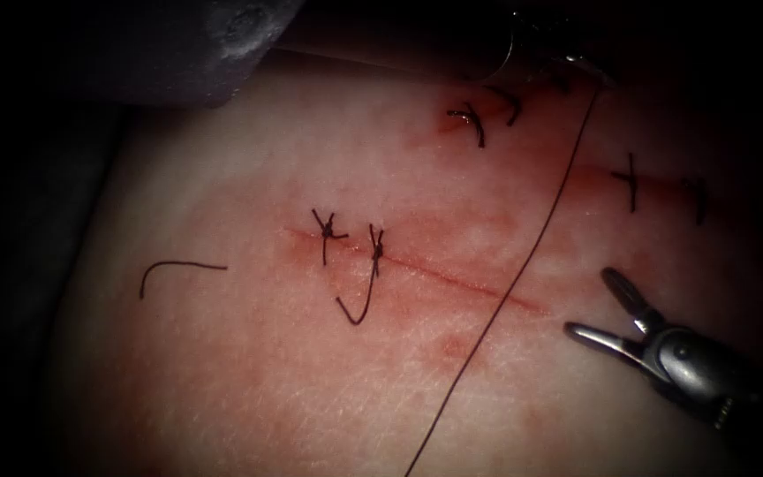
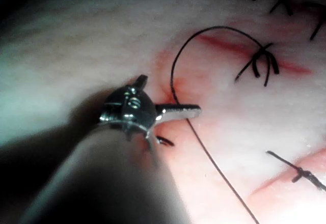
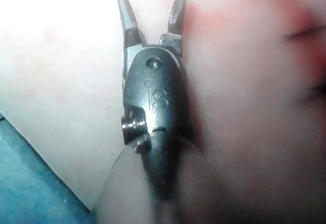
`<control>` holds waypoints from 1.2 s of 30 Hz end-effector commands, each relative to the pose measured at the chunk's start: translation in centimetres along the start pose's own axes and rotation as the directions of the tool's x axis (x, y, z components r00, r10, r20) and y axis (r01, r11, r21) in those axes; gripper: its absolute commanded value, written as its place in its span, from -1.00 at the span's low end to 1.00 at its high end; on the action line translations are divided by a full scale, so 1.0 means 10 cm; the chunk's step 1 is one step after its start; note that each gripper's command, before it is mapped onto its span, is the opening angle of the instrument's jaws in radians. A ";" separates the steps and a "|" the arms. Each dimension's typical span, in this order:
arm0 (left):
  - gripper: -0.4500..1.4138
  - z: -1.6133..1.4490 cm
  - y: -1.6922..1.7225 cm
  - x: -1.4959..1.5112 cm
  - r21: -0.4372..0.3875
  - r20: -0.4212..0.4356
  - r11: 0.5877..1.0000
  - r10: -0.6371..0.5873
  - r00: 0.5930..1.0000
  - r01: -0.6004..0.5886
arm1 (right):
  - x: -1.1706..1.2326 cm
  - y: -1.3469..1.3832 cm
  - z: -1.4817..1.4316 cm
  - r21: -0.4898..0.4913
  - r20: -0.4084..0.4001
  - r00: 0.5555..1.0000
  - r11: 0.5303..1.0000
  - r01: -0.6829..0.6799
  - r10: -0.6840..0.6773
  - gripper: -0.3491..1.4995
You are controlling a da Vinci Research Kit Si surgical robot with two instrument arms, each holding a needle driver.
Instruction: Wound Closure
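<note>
The right tool (image 1: 595, 305) sits at the right end of the cut, its two slim steel jaws spread in a clear V with nothing between them. In the right wrist view the same tool (image 3: 151, 7) shows ridged inner faces, a rounded grey metal wrist body and empty space between the tips, above pale tissue.

The left tool (image 2: 178, 113) appears in its own wrist view as a shiny metal wrist with one flat jaw pointing out sideways. The dark thread (image 2: 175, 76) crosses right at that jaw, but whether the jaws clamp it cannot be told from here.

In the endoscope view, the thread (image 1: 523, 265) runs as one long thin taut line from the upper right, across the right part of the cut (image 1: 452, 278), to the bottom edge. The cut is a thin red line with two dark knotted stitches (image 1: 351, 243) on its left part. A short loose curved thread piece (image 1: 174, 269) lies well to the left. The tissue (image 1: 249, 371) is pale, moist and finely wrinkled, stained with red fluid (image 1: 479, 234) around the cut. No needle can be made out.
</note>
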 end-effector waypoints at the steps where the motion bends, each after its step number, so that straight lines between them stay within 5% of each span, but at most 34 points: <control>1: 0.68 0.001 0.001 0.001 0.001 0.005 1.000 -0.004 1.000 0.004 | -0.009 -0.008 0.003 0.002 0.002 1.000 1.000 -0.001 0.001 0.69; 12: 0.82 -0.104 0.058 -0.008 -0.038 0.034 0.999 -0.023 0.999 0.024 | -0.006 -0.009 -0.003 0.005 0.005 1.000 1.000 -0.002 0.001 0.69; 15: 0.81 -0.161 0.092 -0.029 -0.030 0.063 0.999 -0.023 0.998 0.025 | -0.004 -0.011 -0.004 0.004 0.006 1.000 1.000 -0.002 0.002 0.67; 21: 0.70 -0.221 0.145 -0.058 -0.052 0.097 0.998 0.036 0.995 -0.031 | 0.002 -0.020 -0.003 0.039 0.006 1.000 0.999 0.000 -0.001 0.64; 24: 0.54 -0.264 0.210 -0.083 -0.058 0.138 0.994 0.102 0.985 -0.094 | 0.017 -0.034 0.005 0.110 0.021 1.000 0.994 0.000 -0.002 0.66; 30: 0.39 -0.280 0.274 -0.104 -0.037 0.174 0.984 0.177 0.969 -0.173 | 0.037 -0.048 0.018 0.154 0.024 1.000 0.988 -0.004 0.000 0.66; 36: 0.23 -0.283 0.297 -0.119 -0.048 0.173 0.980 0.197 0.965 -0.191 | 0.054 -0.061 0.029 0.185 0.019 1.000 0.983 0.016 -0.020 0.66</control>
